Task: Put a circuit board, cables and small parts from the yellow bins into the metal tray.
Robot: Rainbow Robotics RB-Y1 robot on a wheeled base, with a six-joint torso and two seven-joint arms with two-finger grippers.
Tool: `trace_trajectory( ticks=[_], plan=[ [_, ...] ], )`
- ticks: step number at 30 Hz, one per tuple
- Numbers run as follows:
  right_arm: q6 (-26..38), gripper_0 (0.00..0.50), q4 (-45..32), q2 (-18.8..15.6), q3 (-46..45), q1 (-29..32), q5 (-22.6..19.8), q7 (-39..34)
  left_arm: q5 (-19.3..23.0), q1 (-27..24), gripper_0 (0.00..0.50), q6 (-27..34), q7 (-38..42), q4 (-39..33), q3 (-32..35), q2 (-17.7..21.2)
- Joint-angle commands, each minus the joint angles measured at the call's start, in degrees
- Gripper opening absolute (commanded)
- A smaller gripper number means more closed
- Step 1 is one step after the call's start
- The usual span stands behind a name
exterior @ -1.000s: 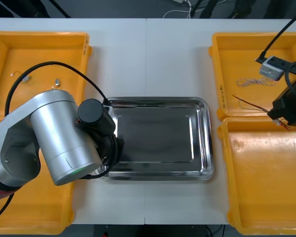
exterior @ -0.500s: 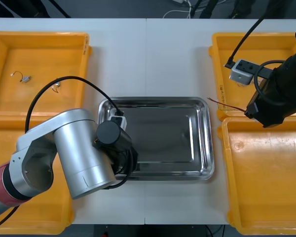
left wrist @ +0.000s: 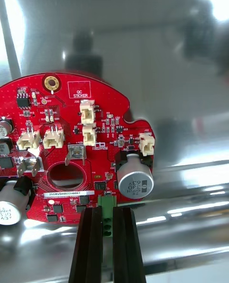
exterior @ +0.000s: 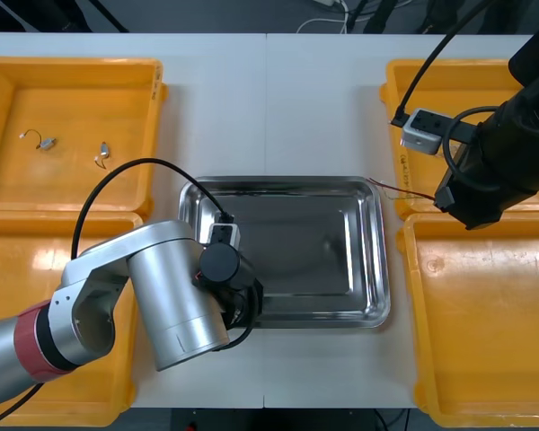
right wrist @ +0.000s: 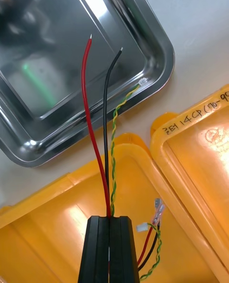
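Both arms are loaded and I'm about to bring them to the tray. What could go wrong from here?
1. The left gripper pinches the circuit board only by its small green connector; it may pivot or slip when lowered.
2. The cables in the right gripper trail loose over the tray corner; their tips might catch the rim or fall outside.
3. Both arms near one tray could crowd each other.

You've got a red board (left wrist: pixel 71 121) with a green plug (left wrist: pixel 107 203). Your cables (right wrist: pixel 107 168) are red, black, and twisted yellow-green.
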Motion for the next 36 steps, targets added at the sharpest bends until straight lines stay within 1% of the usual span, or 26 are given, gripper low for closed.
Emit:
trace_trajectory(
  ticks=[1,8,10,11,12,13,14,15,16,18,19,20,30,33,36],
  plan=[
    [0.6,0.000,-1.4,0.4,0.2,-2.1,1.0,0.4,-0.7,-2.3,0.000,-1.4,3.0,0.1,-0.8,-1.7],
    [1.4,0.000,-1.4,0.4,0.2,-2.1,1.5,1.0,-0.5,-2.3,0.004,-2.1,3.5,0.1,-0.8,-1.8],
    [1.5,0.000,-1.4,0.4,0.2,-2.1,1.5,1.0,-0.5,-2.3,0.019,-2.3,3.5,0.1,-0.8,-1.8],
    [1.5,0.000,-1.5,0.4,0.2,-2.1,1.5,1.1,-0.5,-2.3,0.067,-2.5,3.6,0.1,-0.8,-1.8],
    [1.6,0.000,-1.4,0.4,0.2,-2.1,1.5,1.1,-0.5,-2.3,0.095,-2.4,3.6,0.0,-0.8,-1.8],
    [1.5,0.000,-1.4,0.4,0.2,-2.1,1.6,1.1,-0.5,-2.3,0.179,-2.4,3.6,0.1,-0.8,-1.8],
    [1.6,0.000,-1.4,0.4,0.2,-2.1,1.6,1.1,-0.4,-2.3,0.215,-2.5,3.7,0.1,-0.8,-1.8],
    [1.5,0.000,-1.4,0.4,0.2,-2.1,1.6,1.1,-0.4,-2.3,0.291,-2.5,3.8,0.1,-0.9,-1.8],
    [1.5,0.000,-1.4,0.4,0.2,-2.1,1.7,1.1,-0.5,-2.3,0.325,-2.6,3.9,0.1,-1.0,-1.8],
    [1.5,0.000,-1.4,0.4,0.2,-2.1,1.7,1.2,-1.0,-2.3,0.459,-2.8,4.3,0.1,-1.5,-1.8],
    [1.5,0.000,-1.4,0.4,0.2,-2.1,1.7,1.1,-1.2,-2.3,0.486,-2.8,4.3,0.1,-1.6,-1.8],
    [1.5,0.000,-1.4,0.4,0.2,-2.1,1.8,1.2,-1.4,-2.3,0.500,-2.9,4.6,0.1,-1.8,-1.7],
    [1.5,0.000,-1.4,0.4,0.2,-2.1,1.9,1.5,-2.0,-2.3,0.500,-2.5,5.4,-0.3,-1.0,-1.7],
    [1.5,0.000,-1.4,0.4,0.2,-2.1,2.0,1.7,-2.1,-2.7,0.500,-0.8,4.7,-1.7,0.6,-1.5],
    [1.5,0.000,-1.4,0.9,0.2,-2.1,1.9,1.8,-0.2,-4.0,0.500,2.1,3.8,-3.1,3.3,-0.9]
  ],
)
